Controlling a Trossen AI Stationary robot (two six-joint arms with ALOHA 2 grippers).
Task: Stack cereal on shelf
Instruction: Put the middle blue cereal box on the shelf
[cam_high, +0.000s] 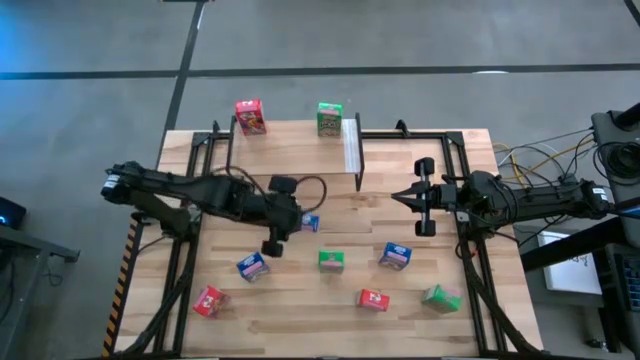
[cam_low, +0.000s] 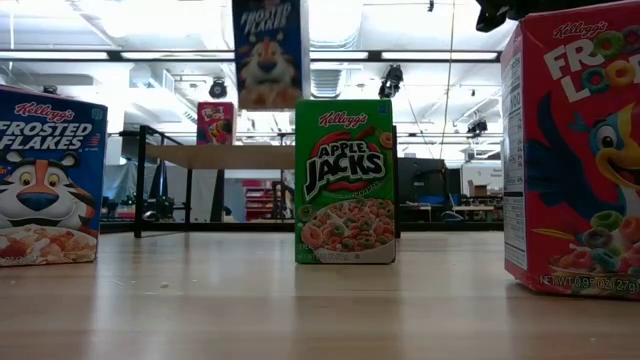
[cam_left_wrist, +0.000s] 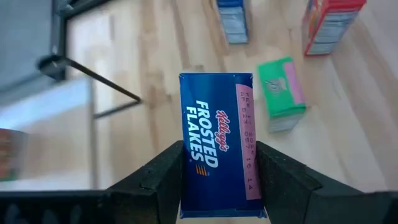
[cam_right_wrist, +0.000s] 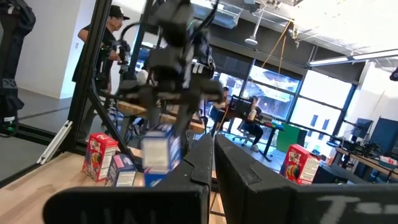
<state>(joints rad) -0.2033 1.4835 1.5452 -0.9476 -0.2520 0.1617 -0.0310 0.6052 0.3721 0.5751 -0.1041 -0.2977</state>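
My left gripper (cam_high: 300, 220) is over the table's middle, shut on a blue Frosted Flakes box (cam_left_wrist: 217, 143), which shows high in the low view (cam_low: 268, 50). My right gripper (cam_high: 405, 197) waits shut at the right, pointing left (cam_right_wrist: 211, 152). The shelf (cam_high: 295, 150) stands at the far edge with a whitish end strip (cam_high: 352, 145). A red box (cam_high: 249, 116) and a green box (cam_high: 329, 118) stand on it. On the table lie two blue boxes (cam_high: 252, 266) (cam_high: 395, 256), two green (cam_high: 331, 260) (cam_high: 440, 297) and two red (cam_high: 209, 300) (cam_high: 373, 299). My left gripper pinches the blue box between its two fingers (cam_left_wrist: 158, 180), one on each long side, at the end nearest the wrist (cam_left_wrist: 214, 190). The fingers come slanting down from the table's left. The box is lifted clear of the table and hangs upright below the gripper.
Black frame rails (cam_high: 440, 135) run along the table's sides and far edge. In the low view a blue box (cam_low: 45, 180), a green box (cam_low: 345, 180) and a red box (cam_low: 580, 150) stand near the camera. People (cam_right_wrist: 112, 37) are in the room beyond the table.
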